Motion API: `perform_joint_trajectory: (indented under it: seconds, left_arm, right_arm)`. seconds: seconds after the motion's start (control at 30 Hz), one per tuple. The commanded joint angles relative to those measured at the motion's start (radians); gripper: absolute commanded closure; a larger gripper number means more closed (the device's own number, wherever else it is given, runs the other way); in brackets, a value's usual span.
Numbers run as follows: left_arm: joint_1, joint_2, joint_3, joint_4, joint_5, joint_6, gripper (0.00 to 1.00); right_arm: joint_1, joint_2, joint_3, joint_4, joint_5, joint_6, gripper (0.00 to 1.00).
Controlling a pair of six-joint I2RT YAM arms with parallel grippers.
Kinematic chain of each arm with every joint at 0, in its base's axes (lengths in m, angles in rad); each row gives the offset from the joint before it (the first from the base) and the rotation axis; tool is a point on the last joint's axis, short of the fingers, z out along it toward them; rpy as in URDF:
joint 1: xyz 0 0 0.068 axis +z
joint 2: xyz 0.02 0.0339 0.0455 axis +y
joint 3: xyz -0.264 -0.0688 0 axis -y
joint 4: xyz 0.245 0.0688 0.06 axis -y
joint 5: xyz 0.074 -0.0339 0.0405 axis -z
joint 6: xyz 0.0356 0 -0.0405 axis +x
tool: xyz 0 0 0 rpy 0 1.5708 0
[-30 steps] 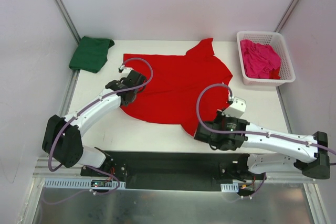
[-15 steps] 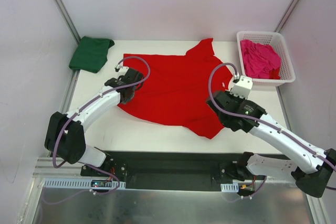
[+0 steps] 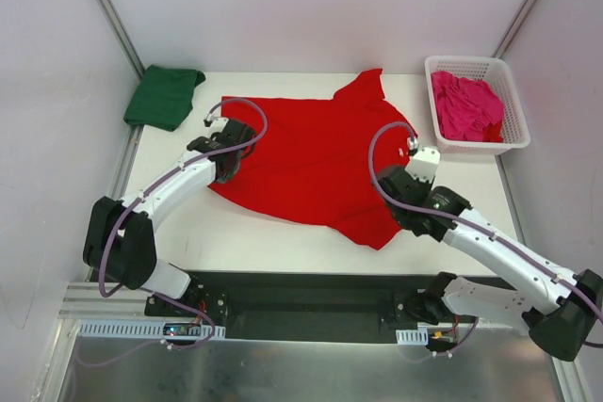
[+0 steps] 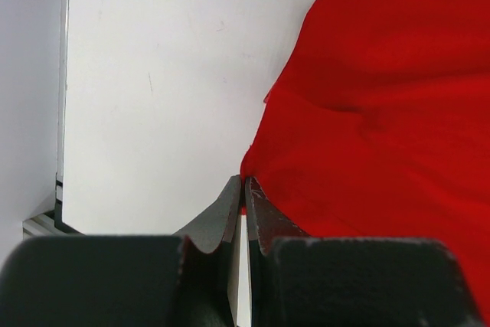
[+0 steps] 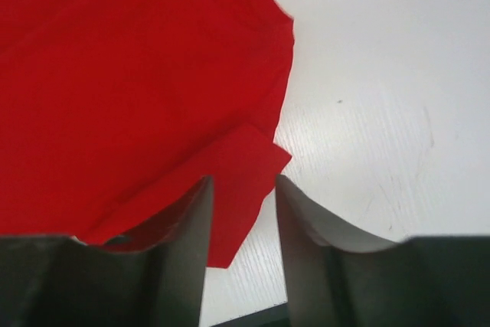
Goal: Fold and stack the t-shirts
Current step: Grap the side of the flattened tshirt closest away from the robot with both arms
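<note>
Pinching an edge of the red shirt (image 3: 311, 152), apparently to keep it spread, the left gripper (image 4: 243, 183) was clamped shut, the right gripper (image 5: 243, 181) narrowly parted astride a corner.

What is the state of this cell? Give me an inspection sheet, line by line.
Surface: white table, faint scuffs.
Job's things: red t-shirt spread out mid-table, unfolded; green t-shirt folded at the far-left corner; pink t-shirt crumpled in the basket.
Clutter: nothing seen.
Jaws: left jaws shut on the red t-shirt's left edge; right jaws open, its near-right corner between them.
Cables: purple cable loops at each wrist, none visibly snagged.
Surroundings: white walls, metal corner posts.
</note>
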Motion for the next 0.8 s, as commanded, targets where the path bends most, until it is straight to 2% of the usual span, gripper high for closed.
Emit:
perform_joint_trajectory:
  seconds: [0.0,0.2,0.47,0.77]
  left_arm:
    - [0.006,0.014,0.022,-0.013,-0.030,0.017,1.00]
    - [0.035,0.045,0.035,-0.016,-0.058,0.026,1.00]
    - [0.130,0.089,0.083,-0.016,-0.084,0.051,1.00]
    - [0.177,0.126,0.126,-0.016,-0.099,0.077,1.00]
  right_arm:
    - [-0.003,-0.079,-0.160,0.041,-0.161,0.088,0.54]
    - [-0.003,-0.174,-0.319,0.067,-0.260,0.174,0.52]
    - [-0.003,-0.209,-0.343,0.024,-0.250,0.171,0.51]
    - [-0.003,-0.185,-0.375,0.069,-0.282,0.183,0.51]
